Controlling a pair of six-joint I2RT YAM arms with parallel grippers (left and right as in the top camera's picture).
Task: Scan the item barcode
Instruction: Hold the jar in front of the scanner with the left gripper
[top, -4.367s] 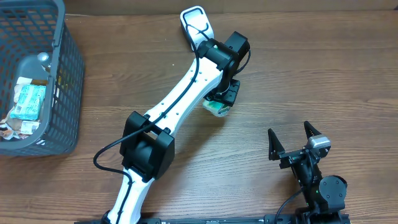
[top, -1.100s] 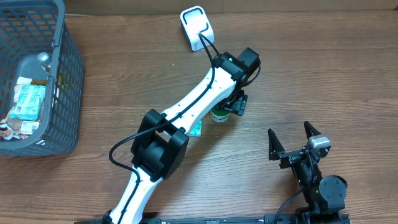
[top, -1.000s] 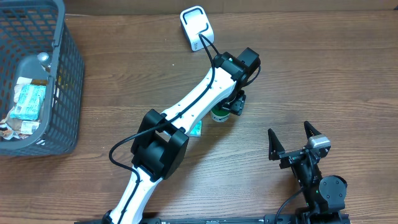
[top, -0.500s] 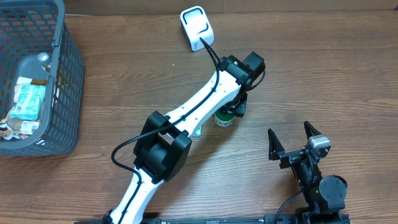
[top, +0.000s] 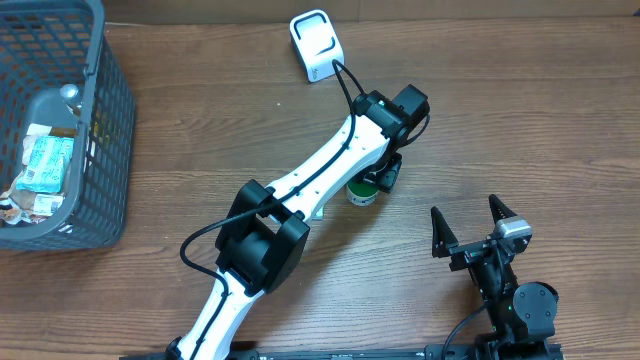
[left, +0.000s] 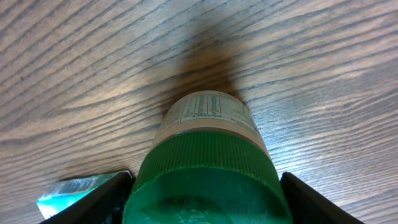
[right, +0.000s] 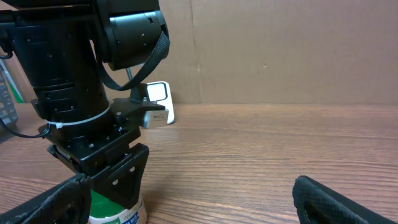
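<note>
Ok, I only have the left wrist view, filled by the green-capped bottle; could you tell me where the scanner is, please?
Observer: The white scanner stands near the far edge of the table, beyond the bottle.
Operator: Thanks. Is the right arm close to the bottle?
Observer: No, the right gripper is open at the near edge, apart from it.
Operator: Anything else on the table?
Observer: A grey basket holding packets stands at the left end.
</note>
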